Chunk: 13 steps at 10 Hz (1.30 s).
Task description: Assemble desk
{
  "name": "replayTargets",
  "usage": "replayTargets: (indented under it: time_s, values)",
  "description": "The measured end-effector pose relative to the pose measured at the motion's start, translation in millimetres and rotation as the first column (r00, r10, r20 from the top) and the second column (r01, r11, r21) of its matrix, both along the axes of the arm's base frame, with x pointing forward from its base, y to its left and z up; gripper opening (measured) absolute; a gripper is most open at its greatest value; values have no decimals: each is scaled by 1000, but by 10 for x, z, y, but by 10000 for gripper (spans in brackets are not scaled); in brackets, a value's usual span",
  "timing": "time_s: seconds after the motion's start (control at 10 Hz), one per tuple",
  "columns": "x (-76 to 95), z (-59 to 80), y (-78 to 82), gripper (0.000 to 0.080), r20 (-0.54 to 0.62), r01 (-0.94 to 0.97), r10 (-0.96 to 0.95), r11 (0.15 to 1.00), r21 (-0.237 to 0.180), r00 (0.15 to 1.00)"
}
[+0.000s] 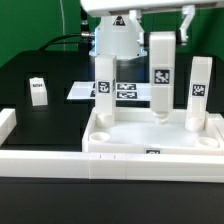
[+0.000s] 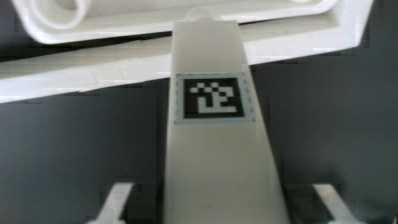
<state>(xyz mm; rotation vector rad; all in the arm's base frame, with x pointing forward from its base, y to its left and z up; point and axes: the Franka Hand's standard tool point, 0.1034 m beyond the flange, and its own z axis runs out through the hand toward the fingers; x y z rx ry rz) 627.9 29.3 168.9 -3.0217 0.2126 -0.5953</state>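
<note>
Carrying of the third leg to its socket looks in hand: the gripper, clamped on it, must twist it squarely into the tabletop, with the fourth leg loose at nine o'clock.

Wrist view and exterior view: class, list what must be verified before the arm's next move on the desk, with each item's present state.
1. Grip: the held leg sits between the fingers of the gripper, apparently clamped: ok.
2. The tag on the held leg faces the wrist camera, unobstructed: ok.
3. Far end of the held leg seated in a socket of the tabletop: not yet.
4. Exterior view: left leg and right leg stand upright at the tabletop: ok.
5. The fourth leg fitted: not ok; it sits apart on the table, toward the exterior view's left.
6. Which leg is the held leg: the middle leg.
</note>
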Motion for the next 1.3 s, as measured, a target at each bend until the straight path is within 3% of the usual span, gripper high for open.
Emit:
replayTargets:
  time_s: [0.2, 0.6, 0.9, 1.3]
  values:
    - [13, -97, 207, 290, -11, -81, 80, 996, -41, 997]
    - [3, -114, 209, 290, -12, -63, 63, 998, -31, 998]
    - [-8, -141, 603, 290, 2, -27, 26, 1000, 16, 1000]
    - [10, -135, 612, 290, 34, -27, 27, 1000, 13, 999]
